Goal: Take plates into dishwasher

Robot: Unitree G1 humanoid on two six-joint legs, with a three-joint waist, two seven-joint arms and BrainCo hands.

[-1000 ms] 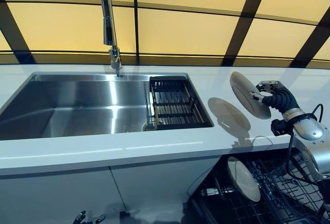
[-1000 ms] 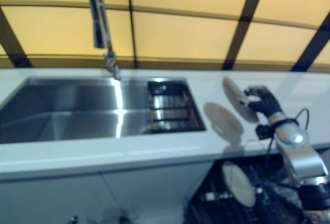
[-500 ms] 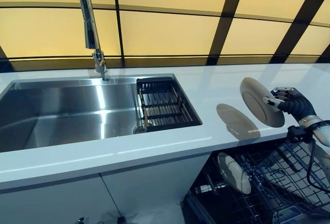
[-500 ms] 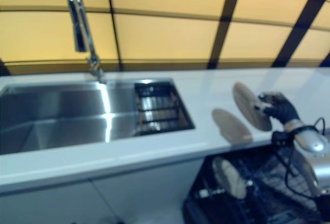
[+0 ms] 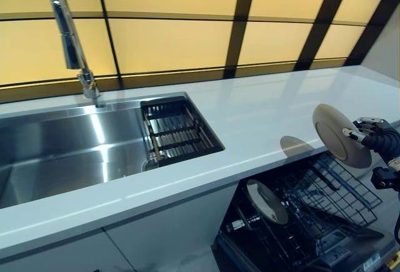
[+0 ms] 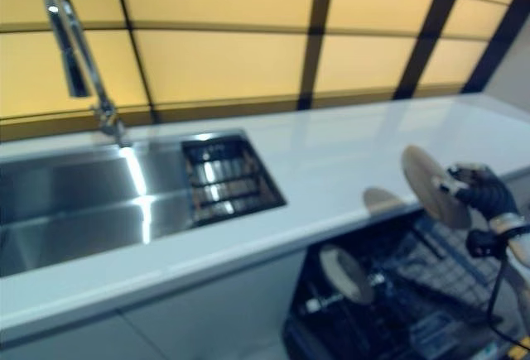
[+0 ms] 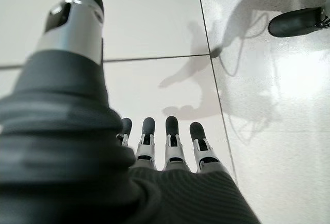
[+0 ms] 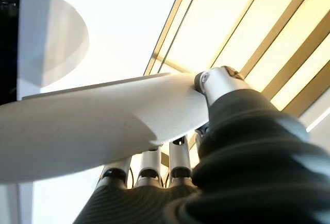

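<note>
The right robot hand pinches a pale round plate by its rim, the thumb on one face and the fingers on the other, as its wrist view shows. The plate is held nearly upright, tilted a little, in the air past the front edge of the white table and above the open dishwasher. Its shadow falls on the table edge just beside it.

Below, the dark wire rack of the dishwasher is pulled out. A 2nd plate already stands on edge in the rack's left part, well apart from the held one. Which slot it sits in is hard to tell from here.

To the left, a steel sink is set into the table, with a dark drain basket in its right end and a tall chrome faucet behind it. Yellow wall panels with dark strips run behind the table.

The left robot hand shows only in its own wrist view, hanging over a pale tiled floor with fingers straight and holding nothing.
</note>
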